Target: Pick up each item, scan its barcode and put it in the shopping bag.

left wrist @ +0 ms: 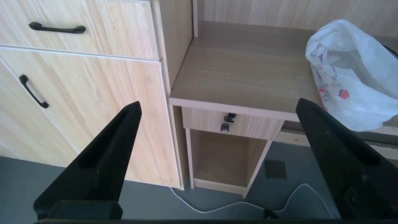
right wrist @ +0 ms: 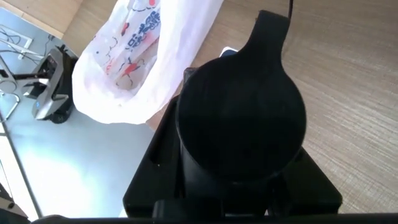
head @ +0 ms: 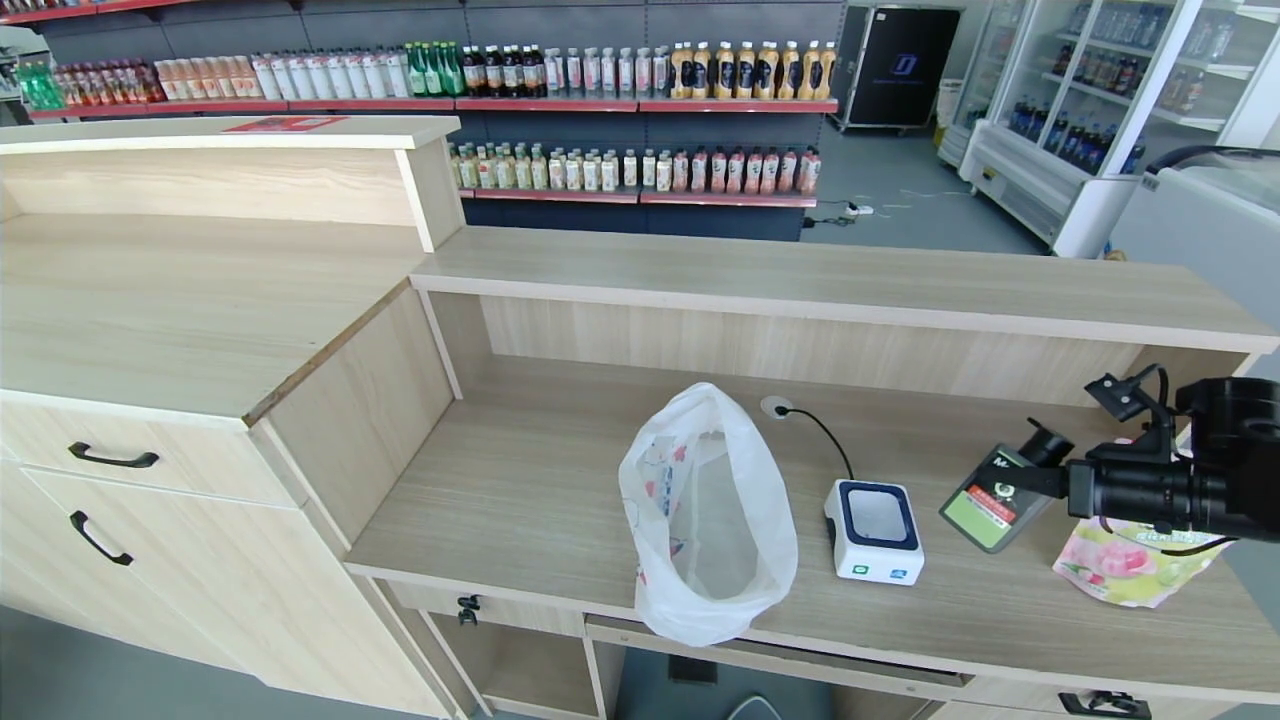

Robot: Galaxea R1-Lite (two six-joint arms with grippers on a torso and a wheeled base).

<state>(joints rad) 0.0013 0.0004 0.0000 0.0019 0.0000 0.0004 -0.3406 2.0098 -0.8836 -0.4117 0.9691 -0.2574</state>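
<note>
Head view, bench (head: 520, 480): light wood, with a raised ledge behind it.
Head view, shopping bag (head: 708, 510): white thin plastic at the front edge of the bench. Its mouth is open, and its lower end hangs a little over the edge.
Head view, scanner (head: 875, 530): white with a dark-framed window, just right of the bag and not touching it. A black cable (head: 825, 435) runs from it to a hole in the bench.
Head view, right tool (head: 1035, 470): clamped on a dark bottle (head: 985, 510), which is tilted, to the right of the scanner and near it.
Head view, pink pouch (head: 1125, 565): lies on the bench under the right arm and is partly hidden.
Left wrist view, left tool (left wrist: 219, 109): fingers wide apart with nothing between them, high above the bench edge, near a cabinet (left wrist: 81, 93) with black handles.
Left wrist view, shopping bag (left wrist: 354, 68): on the bench, well apart from the left tool.
Right wrist view, shopping bag (right wrist: 143, 56): white with red and blue print, at the bench (right wrist: 354, 106) edge.
</note>
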